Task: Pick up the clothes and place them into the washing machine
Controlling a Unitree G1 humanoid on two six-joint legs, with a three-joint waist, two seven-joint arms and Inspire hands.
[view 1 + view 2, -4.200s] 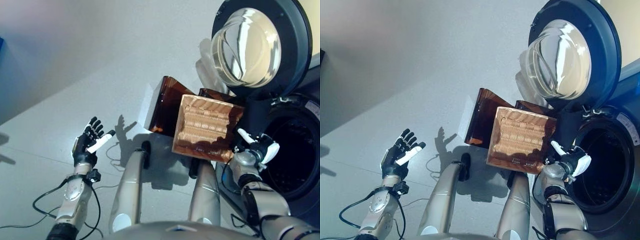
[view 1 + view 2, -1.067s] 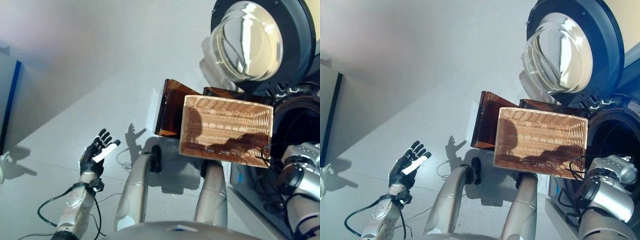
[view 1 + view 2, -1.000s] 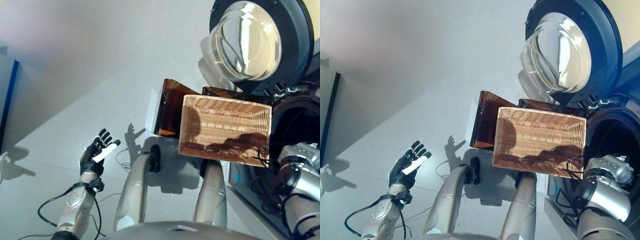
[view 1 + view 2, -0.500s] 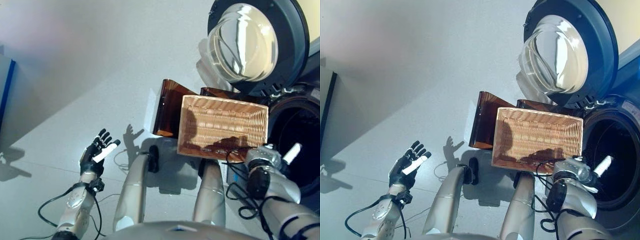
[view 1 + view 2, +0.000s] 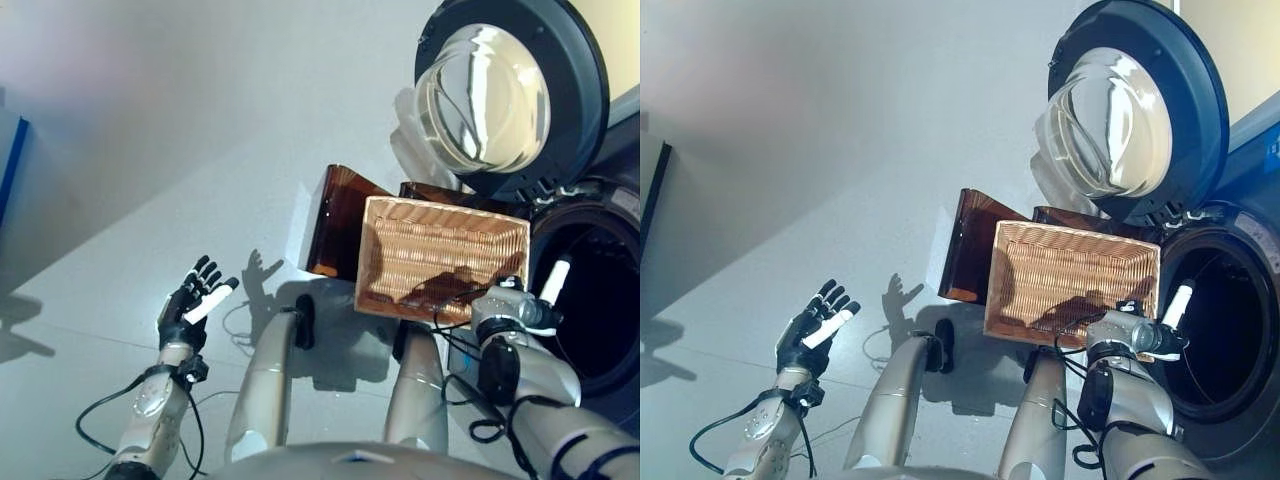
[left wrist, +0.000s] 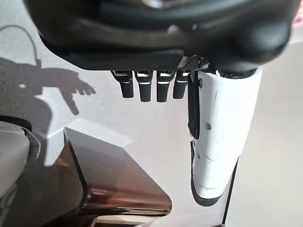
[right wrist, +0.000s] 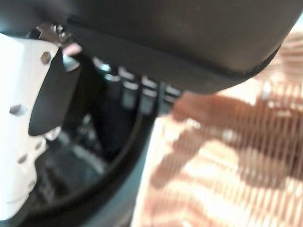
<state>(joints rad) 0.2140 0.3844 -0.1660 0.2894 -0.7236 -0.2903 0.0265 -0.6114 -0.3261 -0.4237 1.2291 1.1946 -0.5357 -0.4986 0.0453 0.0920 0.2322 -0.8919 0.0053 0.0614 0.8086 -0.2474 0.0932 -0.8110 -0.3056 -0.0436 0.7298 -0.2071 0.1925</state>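
No clothes show in any view. The wicker basket (image 5: 445, 260) rests on a brown translucent stand in front of me, and its woven bottom looks bare. To its right is the washing machine's dark drum opening (image 5: 600, 300), with the round glass door (image 5: 510, 90) swung open above it. My right hand (image 5: 525, 305) hangs between the basket's right end and the drum rim, open and holding nothing, its white thumb (image 7: 23, 127) pointing up. In the right wrist view its fingers (image 7: 137, 90) reach straight toward the drum's edge. My left hand (image 5: 190, 305) is raised at the far left, open and empty.
The brown translucent stand sticks out at the basket's left side and also shows in the left wrist view. A blue-edged panel (image 5: 8, 165) stands at the far left. Grey floor (image 5: 150, 150) spreads beyond.
My right hand has moved a short way level near the basket's right end, turned and opened its fingers. The left hand has stayed put. The camera shifted slightly.
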